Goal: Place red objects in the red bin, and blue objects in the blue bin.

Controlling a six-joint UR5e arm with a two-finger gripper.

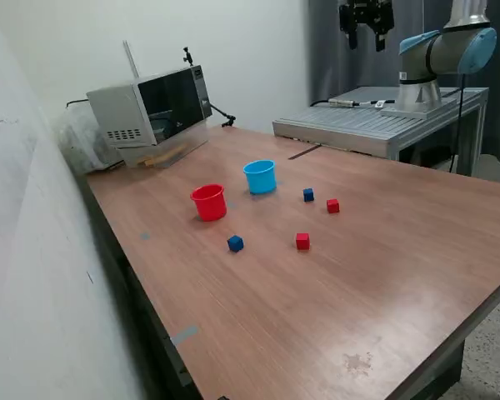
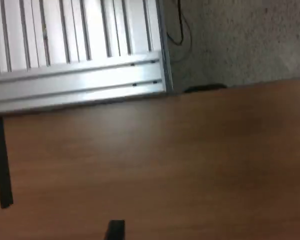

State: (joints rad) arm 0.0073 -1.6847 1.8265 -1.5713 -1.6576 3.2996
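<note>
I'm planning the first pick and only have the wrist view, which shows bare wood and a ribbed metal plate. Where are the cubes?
Observer: None sit under the camera; the gripper hangs high beyond the table's far edge.
Operator: Which cube is nearest the cups?
Observer: A blue cube lies just in front of the red cup.
Operator: Anything already sorted?
Observer: No. Both red cubes and the other blue cube lie on the wood, outside the blue cup.

A robotics lab: UR5e arm (image 1: 446, 50) on an aluminium base (image 1: 375, 125) beside a wooden table (image 1: 383, 275).
</note>
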